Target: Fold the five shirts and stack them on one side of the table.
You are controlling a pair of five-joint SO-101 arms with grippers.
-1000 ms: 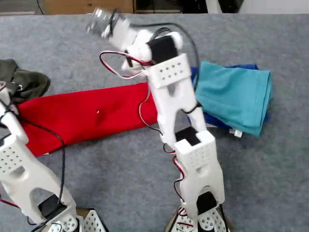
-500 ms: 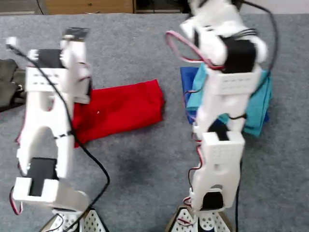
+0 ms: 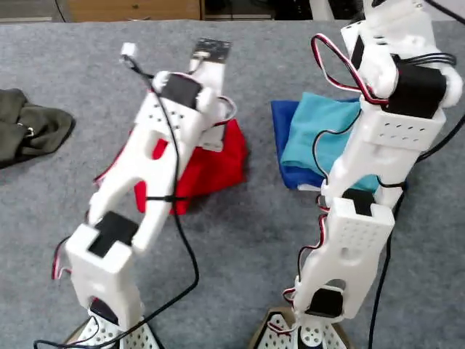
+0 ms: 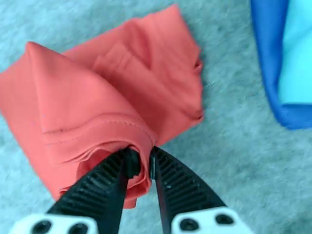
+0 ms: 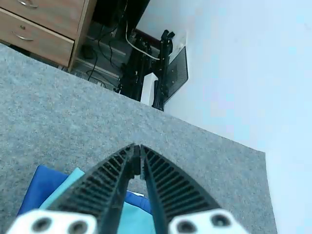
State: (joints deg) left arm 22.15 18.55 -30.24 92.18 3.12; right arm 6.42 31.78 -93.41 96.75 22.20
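Two shirts lie stacked at right, teal shirt [image 3: 320, 131] on blue shirt [image 3: 285, 149]. The left gripper [image 4: 141, 160] pinches the red shirt [image 4: 97, 92] in the middle; the right gripper [image 5: 137, 152], raised, is pressed together, empty.

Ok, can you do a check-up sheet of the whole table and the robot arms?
Surface: grey mat, flat.
Job's things: red shirt bunched, part folded; teal shirt lying on blue shirt; dark green shirt crumpled at the edge.
Clutter: nothing seen.
End effectors: left end effector shut on red shirt; right end effector shut, empty, held up off the table.
Cables: black cable loops off the left arm; red wires on the right arm.
Surroundings: wooden drawers, white wall.
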